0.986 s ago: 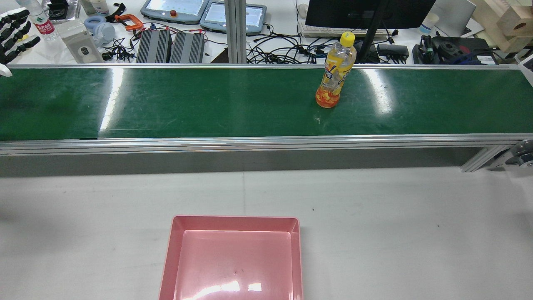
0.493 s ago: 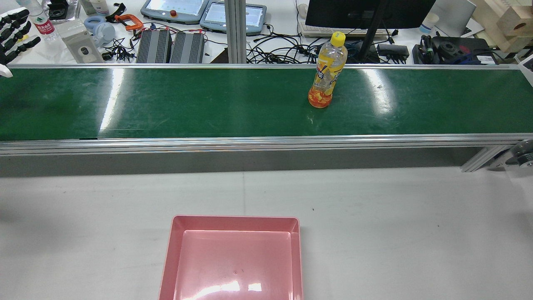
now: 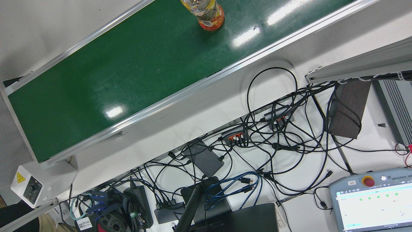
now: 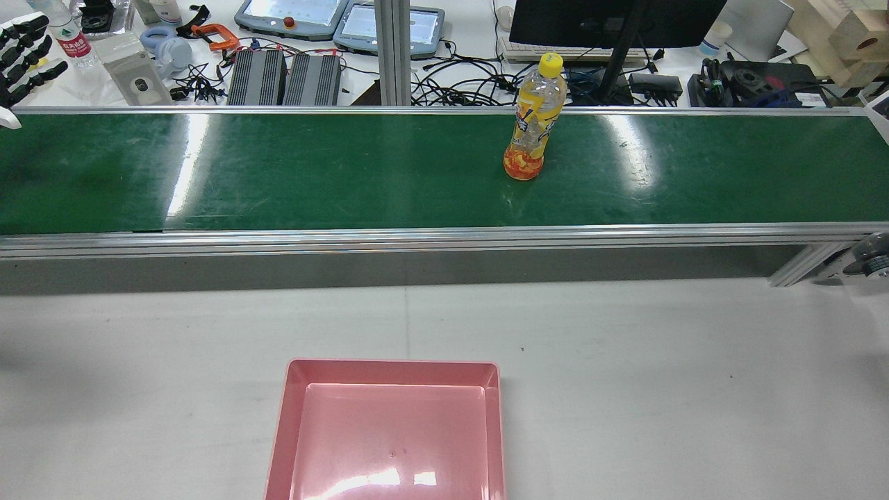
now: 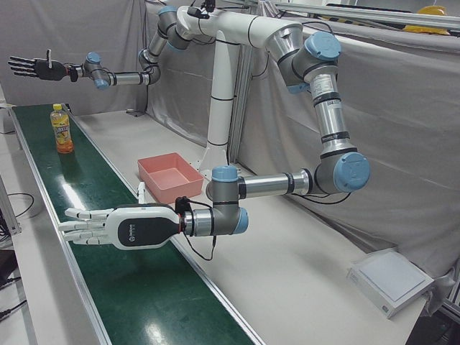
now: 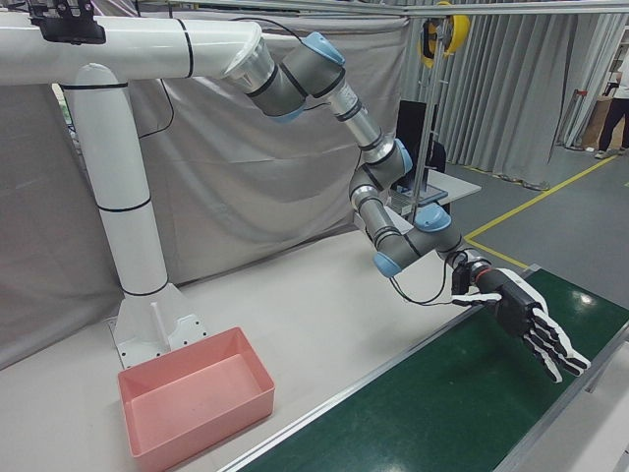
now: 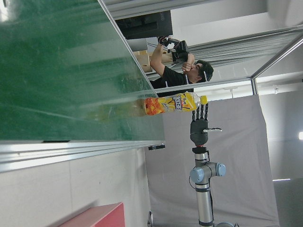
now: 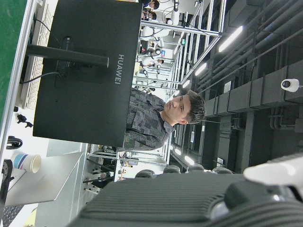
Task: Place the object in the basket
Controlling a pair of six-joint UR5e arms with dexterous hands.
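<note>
Rear view puts the bottle [image 4: 529,121] upright about mid-width on the belt [image 4: 278,173], toward its right half. It is well apart from the basket [image 4: 286,417], which sits empty on the bench close to the robot's side. The left hand [image 5: 108,226] hangs flat over the belt's other end with fingers spread wide and nothing in it. The right hand [image 6: 531,329] is likewise splayed and empty, out past the bottle.

From where I stand, the worry is the bottle itself. It is tall, narrow-based and looks nearly empty, so it should be light. A hand sweeping in from the side could clip it and tip it before the fingers close. If the belt is running, a late reach would miss it altogether. A round, slick body may also twist in a loose hold on the way to the basket, and a drop from height could bounce it back out.

The rear view catches only the fingertips of 1 hand at its top-left corner. The left-front view shows both arms and both hands. The left hand view lines up bottle and right hand along the belt. The front view cuts off the bottle's top, and the right hand view shows mostly a monitor [image 8: 90,71], so the bottle's distance from that hand is hard to judge.
</note>
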